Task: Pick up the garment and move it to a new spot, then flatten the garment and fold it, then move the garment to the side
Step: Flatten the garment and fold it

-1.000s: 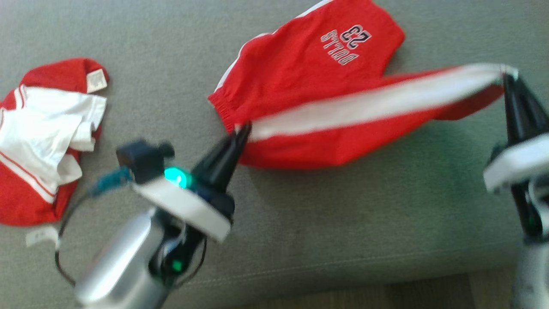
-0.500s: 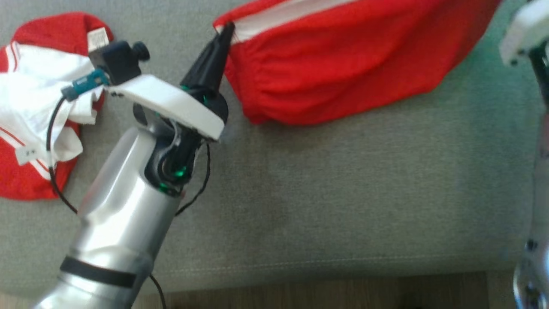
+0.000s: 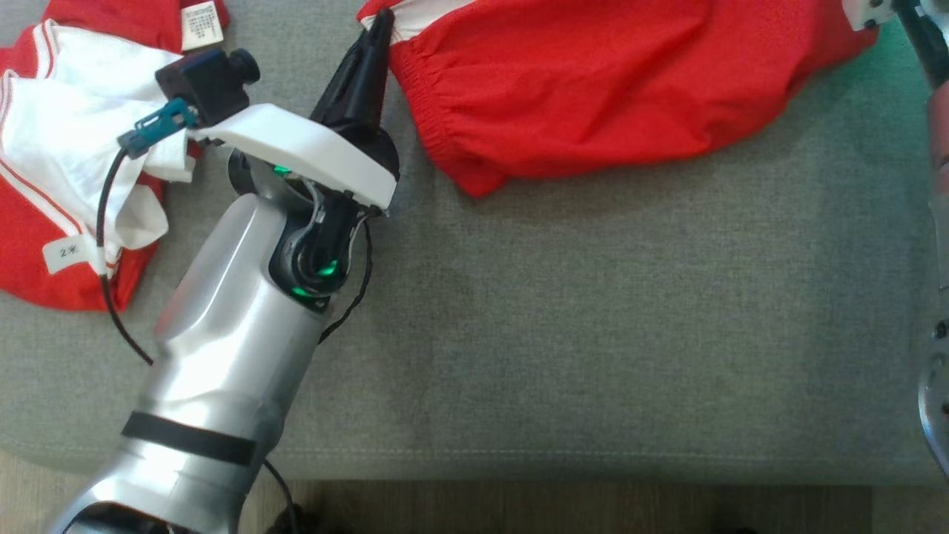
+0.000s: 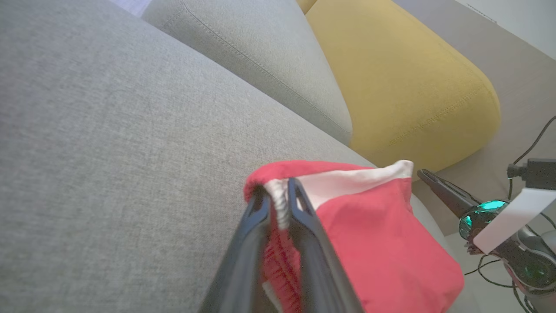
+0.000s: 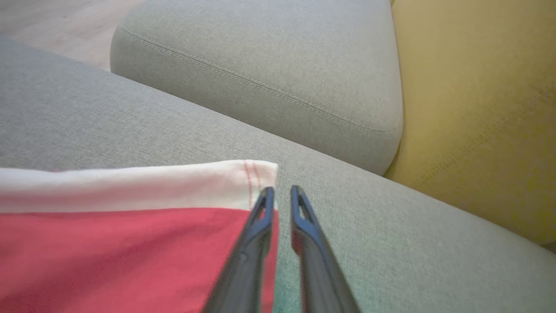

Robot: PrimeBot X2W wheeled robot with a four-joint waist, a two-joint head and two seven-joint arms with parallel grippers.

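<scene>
The garment is a pair of red shorts with a white side stripe, lying spread on the grey sofa seat. My left gripper is shut on its elastic waistband corner. The left wrist view shows the white band pinched between the left gripper's fingers. My right gripper stands at the other white corner of the garment. Its jaws are all but shut, bare cushion shows in the slit, and the cloth lies beside the left finger. In the left wrist view the right gripper sits just off that corner.
A second red and white garment lies crumpled at the seat's left, beside my left arm's cable. A grey back cushion and a yellow cushion stand behind. The seat's front edge and wooden floor run along the bottom.
The head camera has shifted. The shorts, stretched in the air between both grippers, now lie on the seat farther back. The right gripper has come off the white corner.
</scene>
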